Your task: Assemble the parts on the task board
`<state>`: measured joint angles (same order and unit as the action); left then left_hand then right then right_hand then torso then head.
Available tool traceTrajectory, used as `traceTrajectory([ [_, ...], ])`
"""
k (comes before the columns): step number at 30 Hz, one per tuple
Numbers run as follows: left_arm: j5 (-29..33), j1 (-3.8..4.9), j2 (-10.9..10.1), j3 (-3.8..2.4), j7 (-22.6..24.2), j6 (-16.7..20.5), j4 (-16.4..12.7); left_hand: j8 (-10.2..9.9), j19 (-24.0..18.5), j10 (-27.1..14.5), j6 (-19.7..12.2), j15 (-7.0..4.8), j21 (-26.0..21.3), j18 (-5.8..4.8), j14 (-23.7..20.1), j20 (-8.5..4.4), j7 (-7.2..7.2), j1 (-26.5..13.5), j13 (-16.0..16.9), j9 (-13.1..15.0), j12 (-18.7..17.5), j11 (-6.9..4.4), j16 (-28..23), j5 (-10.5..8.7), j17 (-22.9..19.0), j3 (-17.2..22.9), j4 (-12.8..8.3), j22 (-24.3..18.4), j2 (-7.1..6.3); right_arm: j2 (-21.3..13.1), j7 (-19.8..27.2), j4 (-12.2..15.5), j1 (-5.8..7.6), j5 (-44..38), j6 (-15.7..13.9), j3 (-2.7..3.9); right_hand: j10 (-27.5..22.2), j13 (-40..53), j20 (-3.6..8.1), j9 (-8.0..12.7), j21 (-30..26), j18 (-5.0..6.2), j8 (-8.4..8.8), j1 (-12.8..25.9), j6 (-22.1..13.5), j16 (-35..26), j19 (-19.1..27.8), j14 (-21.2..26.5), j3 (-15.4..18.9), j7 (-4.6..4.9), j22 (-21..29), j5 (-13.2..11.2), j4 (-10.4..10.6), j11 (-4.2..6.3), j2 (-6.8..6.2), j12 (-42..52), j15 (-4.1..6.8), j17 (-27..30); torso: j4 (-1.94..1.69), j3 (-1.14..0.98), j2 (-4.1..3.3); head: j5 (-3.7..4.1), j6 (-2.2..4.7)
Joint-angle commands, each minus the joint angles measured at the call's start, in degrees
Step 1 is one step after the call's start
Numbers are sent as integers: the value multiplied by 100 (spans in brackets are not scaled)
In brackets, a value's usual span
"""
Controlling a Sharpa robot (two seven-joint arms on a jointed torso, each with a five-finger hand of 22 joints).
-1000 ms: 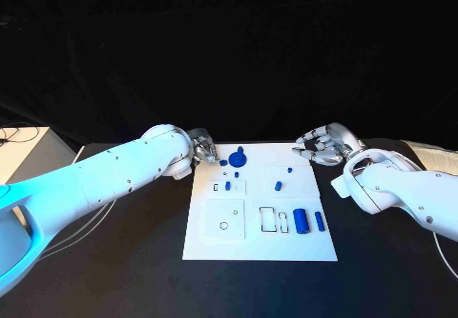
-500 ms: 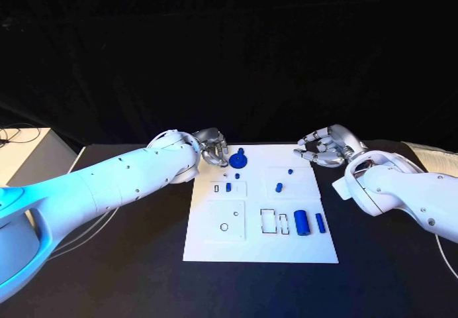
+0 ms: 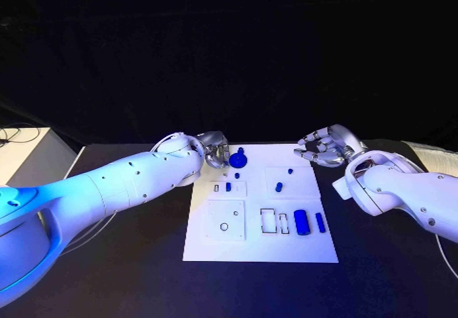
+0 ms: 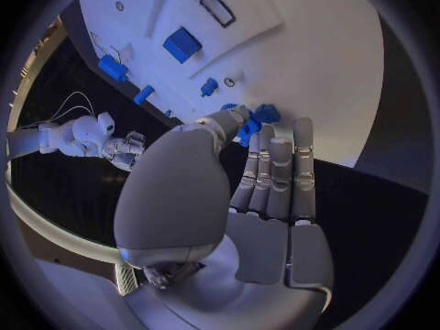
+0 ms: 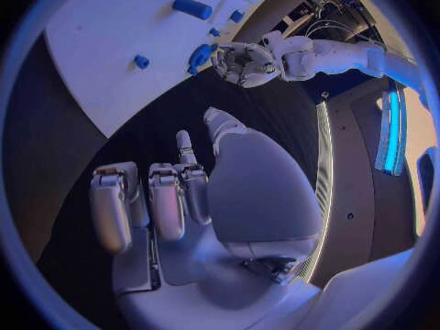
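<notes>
The left robot hand [image 3: 214,150], above centre-left in the head view, has advanced over the past second from the board's left edge onto its upper-left corner; its fingertips [image 4: 246,125] are now beside the round-headed blue plastic part [image 3: 237,159] there. The grasp appears not yet made, so a lift is not judged next. The right robot hand [image 3: 324,148], upper right, remains curled on nothing, off the flat white task board [image 3: 257,248]. A blue cylinder [image 3: 302,222] lies lower right on the board, on the black desk [image 3: 143,265].
</notes>
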<state>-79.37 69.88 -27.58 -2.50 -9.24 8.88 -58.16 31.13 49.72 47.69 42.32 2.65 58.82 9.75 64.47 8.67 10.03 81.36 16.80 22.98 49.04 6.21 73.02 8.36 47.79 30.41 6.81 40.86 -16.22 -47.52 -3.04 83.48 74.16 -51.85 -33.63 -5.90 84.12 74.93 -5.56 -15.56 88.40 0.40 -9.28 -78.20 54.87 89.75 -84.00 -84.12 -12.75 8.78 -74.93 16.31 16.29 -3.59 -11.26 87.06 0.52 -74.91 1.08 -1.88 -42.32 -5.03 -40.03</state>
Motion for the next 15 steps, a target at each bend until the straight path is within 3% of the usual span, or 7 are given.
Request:
traceTrajectory([
  [1, -252, 0, 24, 0, -337, -146, 4, -28, 54, 61, 70, -6, 37, 80, 149, -2, -1, -69, 0, -58, 47, -9, 134, -41, 183, -55, 22, 23, -3, 2, 53, 5, -1, -46, 55, 3, 368, 1296, -22, -2, -20, 7, -18, 46, -46, -24, -515, -557, -31, 6, -1390, 22, 6, -45, 10, -25, -38, -1385, 3, 1, 3, 4, -15],
  [9, -272, -1, 57, 1, -516, -164, 14, -128, 165, 173, 118, -35, 160, 69, 500, -29, -16, -65, 121, -243, 331, -44, 458, -33, 657, -174, 79, 137, 17, 4, 54, 5, -1, -46, 53, 3, 368, 1296, -22, -2, -20, 7, -18, 46, -46, -24, -515, -557, -31, 6, -1390, 22, 6, -45, 10, -25, -38, -1385, 2, 0, 4, 17, -7],
  [15, -272, -1, 84, 1, -555, -177, 41, -143, 236, 185, 151, -41, 233, 55, 589, -36, -18, -28, 159, -287, 413, -50, 541, -27, 783, -165, 84, 225, 40, 3, 54, 7, -1, -46, 51, 3, 368, 1296, -22, -2, -20, 7, -18, 46, -46, -24, -515, -557, -31, 6, -1390, 22, 6, -45, 10, -25, -38, -1385, 5, -5, 2, 24, -5],
])
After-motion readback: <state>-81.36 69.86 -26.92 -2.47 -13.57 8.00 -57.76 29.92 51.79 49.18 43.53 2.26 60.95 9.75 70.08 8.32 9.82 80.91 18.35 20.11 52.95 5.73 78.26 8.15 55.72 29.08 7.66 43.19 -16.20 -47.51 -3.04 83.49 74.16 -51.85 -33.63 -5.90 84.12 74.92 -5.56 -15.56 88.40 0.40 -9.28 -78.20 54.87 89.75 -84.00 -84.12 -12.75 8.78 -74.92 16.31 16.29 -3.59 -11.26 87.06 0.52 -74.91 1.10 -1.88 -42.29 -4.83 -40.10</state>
